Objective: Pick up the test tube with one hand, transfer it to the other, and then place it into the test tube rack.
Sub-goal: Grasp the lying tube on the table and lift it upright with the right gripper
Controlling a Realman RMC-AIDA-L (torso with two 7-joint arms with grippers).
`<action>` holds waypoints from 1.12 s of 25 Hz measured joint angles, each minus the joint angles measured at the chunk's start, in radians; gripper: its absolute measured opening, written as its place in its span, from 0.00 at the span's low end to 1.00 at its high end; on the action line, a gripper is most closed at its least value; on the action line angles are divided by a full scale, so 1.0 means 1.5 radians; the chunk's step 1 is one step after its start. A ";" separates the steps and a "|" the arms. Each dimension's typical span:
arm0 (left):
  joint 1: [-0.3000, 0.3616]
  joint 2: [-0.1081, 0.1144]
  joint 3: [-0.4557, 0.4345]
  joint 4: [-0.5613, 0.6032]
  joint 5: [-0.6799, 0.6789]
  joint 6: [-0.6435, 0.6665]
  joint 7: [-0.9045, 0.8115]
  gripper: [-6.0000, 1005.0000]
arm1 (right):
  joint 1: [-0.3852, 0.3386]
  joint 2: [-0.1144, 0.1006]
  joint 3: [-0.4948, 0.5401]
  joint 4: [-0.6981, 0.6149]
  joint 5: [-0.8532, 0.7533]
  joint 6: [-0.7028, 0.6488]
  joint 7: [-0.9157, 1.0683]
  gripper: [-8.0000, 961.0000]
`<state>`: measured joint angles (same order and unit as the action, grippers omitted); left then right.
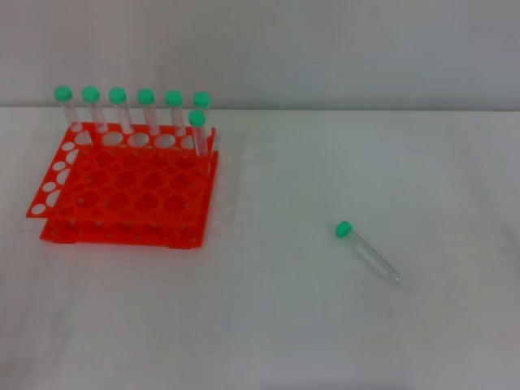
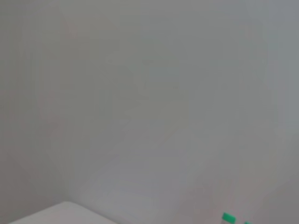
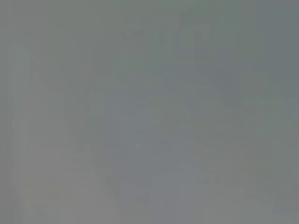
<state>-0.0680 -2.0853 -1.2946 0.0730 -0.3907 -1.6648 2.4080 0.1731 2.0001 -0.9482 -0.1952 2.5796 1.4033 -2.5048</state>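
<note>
1. Neither gripper shows in any view, so whether their fingers are wide, narrow or holding something cannot be told.
2. On the white bench [image 1: 268, 325] the test tube [image 1: 367, 252] lies on its side, right of centre and towards the near edge, well apart from the rack.
3. Its green cap [image 1: 344, 230] points towards the far left corner, and its clear rounded end points towards the near right corner.
4. Nothing touches the tube; it rests flat on the bare bench top.
5. The test tube rack [image 1: 126, 191], bright orange-red with a grid of round holes, sits on the left half of the bench, close to the far edge.
6. Seven green-capped tubes [image 1: 146, 110] stand upright in the rack: six in its back row, and one more just in front of that row at its right end.
7. The left wrist view shows only a pale wall, a corner of the bench and the edge of a green cap [image 2: 228, 217].
8. The right wrist view shows only a blank grey surface.
</note>
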 joint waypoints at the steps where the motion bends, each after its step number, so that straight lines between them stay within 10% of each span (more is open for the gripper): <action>1: 0.000 0.000 0.000 0.000 0.003 -0.001 0.000 0.88 | -0.003 -0.002 -0.001 -0.001 -0.004 0.006 0.009 0.86; 12: 0.010 -0.002 0.000 -0.002 0.024 -0.005 0.000 0.87 | -0.033 -0.010 -0.007 -0.085 -0.086 0.022 0.091 0.85; 18: 0.010 -0.004 -0.001 -0.006 0.029 0.002 0.000 0.87 | -0.020 -0.032 -0.007 -0.380 -0.422 -0.070 0.425 0.85; 28: 0.004 -0.005 0.000 -0.010 0.038 0.009 -0.017 0.87 | 0.091 0.004 -0.150 -0.875 -1.026 -0.080 1.083 0.83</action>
<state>-0.0626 -2.0926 -1.2947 0.0579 -0.3337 -1.6514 2.3829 0.3092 2.0057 -1.1733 -1.5080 1.0412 1.2832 -0.8799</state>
